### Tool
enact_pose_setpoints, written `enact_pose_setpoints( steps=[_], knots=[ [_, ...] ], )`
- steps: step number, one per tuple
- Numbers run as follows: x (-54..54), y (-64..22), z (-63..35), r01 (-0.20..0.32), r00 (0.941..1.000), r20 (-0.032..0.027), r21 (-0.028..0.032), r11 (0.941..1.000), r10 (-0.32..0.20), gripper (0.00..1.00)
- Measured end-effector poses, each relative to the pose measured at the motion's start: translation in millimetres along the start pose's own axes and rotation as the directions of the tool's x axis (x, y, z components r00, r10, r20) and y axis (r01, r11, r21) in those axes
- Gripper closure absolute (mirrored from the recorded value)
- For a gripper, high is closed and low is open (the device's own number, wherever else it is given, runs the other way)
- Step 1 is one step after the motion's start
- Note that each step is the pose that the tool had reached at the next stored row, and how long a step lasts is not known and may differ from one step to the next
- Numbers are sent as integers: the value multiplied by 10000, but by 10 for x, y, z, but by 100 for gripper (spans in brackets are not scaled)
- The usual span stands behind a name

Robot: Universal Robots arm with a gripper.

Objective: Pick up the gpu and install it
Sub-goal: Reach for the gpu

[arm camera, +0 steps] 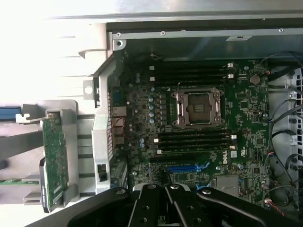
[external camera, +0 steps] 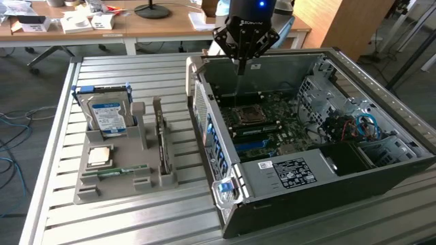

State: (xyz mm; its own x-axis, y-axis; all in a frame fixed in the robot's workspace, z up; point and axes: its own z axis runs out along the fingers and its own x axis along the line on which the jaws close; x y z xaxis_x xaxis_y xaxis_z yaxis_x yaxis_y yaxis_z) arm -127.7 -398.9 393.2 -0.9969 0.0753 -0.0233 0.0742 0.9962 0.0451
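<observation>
The gpu [external camera: 162, 140] is a thin dark card standing on edge in a slot of the grey holder [external camera: 89, 193], on the exterior view's left of the computer case. In the wrist view the gpu [arm camera: 54, 156] shows its green board face, upright in the holder [arm camera: 71, 113]. My gripper [external camera: 240, 67] hangs over the far side of the open case [external camera: 307, 171], above the motherboard [external camera: 269, 127]. Its fingers are shut together with nothing between them. The gripper [arm camera: 166, 183] points down near the blue slot [arm camera: 187, 168], well apart from the gpu.
The holder also carries a silver hard drive [external camera: 109, 115], a processor chip [external camera: 100, 155] and a green memory stick [external camera: 122, 171]. An empty processor socket [arm camera: 198, 108] sits mid-board. Cables [external camera: 361, 125] crowd the case's right. Desks with clutter stand behind the slatted table [external camera: 136, 219].
</observation>
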Motion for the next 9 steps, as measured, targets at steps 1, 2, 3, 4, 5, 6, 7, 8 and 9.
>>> enact_pose_setpoints(
  steps=[1, 2, 3, 4, 5, 6, 7, 8, 9],
  knots=[
    [14, -1, 0, 0, 10000, 0, 0, 10000, 0, 89],
    [27, -2, 0, 0, 10000, 0, 0, 10000, 0, 89],
    [42, -3, -1, 0, 10000, 0, 0, 10000, 0, 89],
    [56, -4, -1, 1, 10000, 0, 0, 10000, -1, 89],
    [71, -5, -1, 1, 10000, 1, 0, 10000, -1, 89],
    [87, -6, -2, 1, 10000, 0, 0, 10000, -1, 89],
    [103, -8, -2, 0, 10000, 1, 0, 10000, 0, 89],
    [120, -9, -2, 0, 10000, 1, 0, 10000, 0, 89],
    [136, -10, -3, -2, 10000, 0, 0, 10000, 2, 89]
  ],
)
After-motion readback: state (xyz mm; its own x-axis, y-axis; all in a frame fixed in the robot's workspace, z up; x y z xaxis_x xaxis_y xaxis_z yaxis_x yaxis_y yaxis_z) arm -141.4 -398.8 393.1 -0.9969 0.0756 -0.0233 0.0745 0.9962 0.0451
